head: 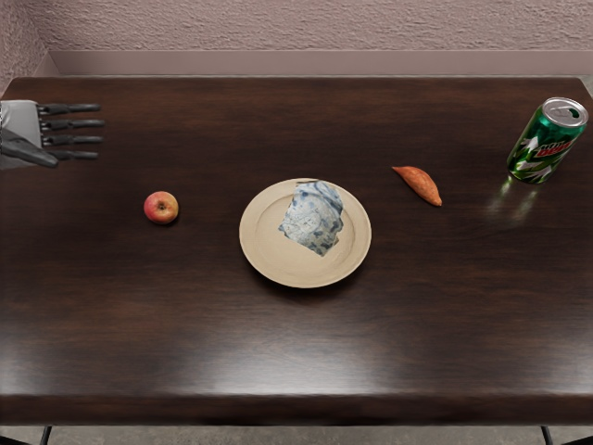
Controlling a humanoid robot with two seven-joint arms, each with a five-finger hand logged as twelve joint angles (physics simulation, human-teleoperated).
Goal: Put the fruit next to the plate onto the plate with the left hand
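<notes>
— Where is the apple [161, 207] sitting?
— It is lying on the dark table [296, 352], left of the tan plate [269, 255] and apart from its rim.
— And the left hand [56, 133]?
— It is showing at the far left edge, fingers [79, 123] stretched out straight, gripping nothing. A sweet potato [418, 184] and a green soda can [547, 140] are lying to the plate's right.

glossy dark wood table [296, 352] — shiny metal can [547, 139] — smooth-skinned apple [161, 207]
</notes>
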